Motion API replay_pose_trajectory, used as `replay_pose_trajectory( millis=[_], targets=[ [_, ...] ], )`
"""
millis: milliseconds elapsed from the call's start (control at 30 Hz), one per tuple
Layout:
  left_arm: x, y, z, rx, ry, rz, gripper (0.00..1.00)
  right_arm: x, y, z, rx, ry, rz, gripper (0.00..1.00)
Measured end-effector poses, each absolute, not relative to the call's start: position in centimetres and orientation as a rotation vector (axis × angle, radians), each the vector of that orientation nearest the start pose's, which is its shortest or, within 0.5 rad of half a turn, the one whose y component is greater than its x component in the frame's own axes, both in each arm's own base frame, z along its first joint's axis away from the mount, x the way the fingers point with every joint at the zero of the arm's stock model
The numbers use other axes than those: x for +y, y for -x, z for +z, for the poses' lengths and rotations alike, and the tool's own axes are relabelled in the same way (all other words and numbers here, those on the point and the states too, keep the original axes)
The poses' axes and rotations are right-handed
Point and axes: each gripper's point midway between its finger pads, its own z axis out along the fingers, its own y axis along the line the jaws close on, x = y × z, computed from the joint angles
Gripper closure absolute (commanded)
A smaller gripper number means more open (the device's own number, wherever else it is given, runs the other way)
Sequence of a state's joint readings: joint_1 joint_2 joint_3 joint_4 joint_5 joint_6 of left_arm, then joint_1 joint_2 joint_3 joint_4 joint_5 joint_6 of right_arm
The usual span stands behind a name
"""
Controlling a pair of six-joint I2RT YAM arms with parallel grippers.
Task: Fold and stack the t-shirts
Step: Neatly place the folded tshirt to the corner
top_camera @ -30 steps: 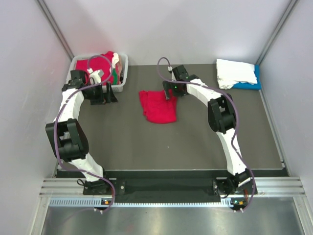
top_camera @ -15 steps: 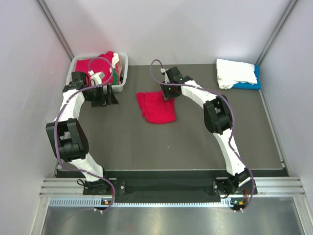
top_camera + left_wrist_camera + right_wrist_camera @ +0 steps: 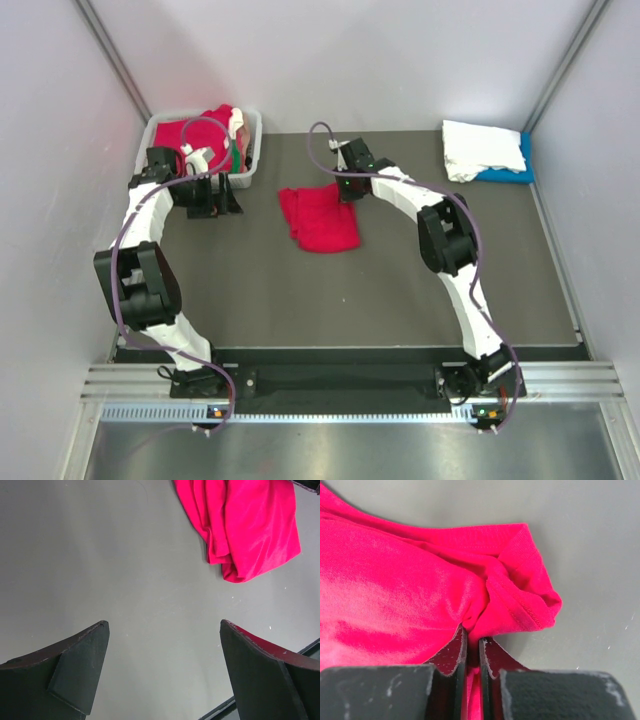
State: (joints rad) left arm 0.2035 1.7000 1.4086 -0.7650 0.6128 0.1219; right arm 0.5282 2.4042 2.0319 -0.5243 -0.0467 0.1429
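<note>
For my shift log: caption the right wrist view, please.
Right gripper shut on a bunched edge of the red t-shirt lying on the grey table.

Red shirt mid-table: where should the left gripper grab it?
Likely the far-left corner of the red t-shirt, from above on its left: it lies free on the table, opposite the far-right hem the right gripper pinches. The left gripper is open.

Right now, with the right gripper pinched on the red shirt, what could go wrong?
1. The right gripper holds only a small bunched fold at the edge of the red t-shirt; that thin pinch could slip on lifting.
2. The fold looks several layers thick, so pulling may drag the shirt as a lump instead of spreading it.
3. The left gripper hangs open over the table, apart from the cloth, giving no help.
</note>
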Motion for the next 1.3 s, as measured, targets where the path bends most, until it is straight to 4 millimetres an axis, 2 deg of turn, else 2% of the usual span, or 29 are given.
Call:
replay_pose_trajectory(
  millis=[233, 400, 767, 933, 1167, 1300],
  targets=[
    [-1.8, -38.9, 15.0, 2.474, -0.111, -0.665, 0.04, 29.9, -50.1, 4.1, 2.438, 0.507, 0.265, 1.00],
    [-1.9, -38.9, 15.0, 2.475, -0.111, -0.668, 0.04, 27.9, -50.5, 5.4, 2.419, 0.515, 0.126, 1.00],
    [-2.1, -38.6, 15.0, 2.481, -0.110, -0.687, 0.04, 23.8, -52.7, 11.5, 2.318, 0.437, -0.039, 1.00],
    [-2.2, -38.5, 15.0, 2.479, -0.112, -0.693, 0.04, 21.9, -54.9, 15.0, 2.259, 0.363, -0.047, 1.00],
    [-2.2, -38.4, 15.1, 2.476, -0.113, -0.693, 0.04, 16.1, -58.3, 20.0, 2.174, 0.204, -0.085, 1.00],
    [-2.3, -38.3, 15.0, 2.480, -0.111, -0.696, 0.04, 14.0, -59.1, 21.1, 2.157, 0.142, -0.100, 1.00]
  ],
)
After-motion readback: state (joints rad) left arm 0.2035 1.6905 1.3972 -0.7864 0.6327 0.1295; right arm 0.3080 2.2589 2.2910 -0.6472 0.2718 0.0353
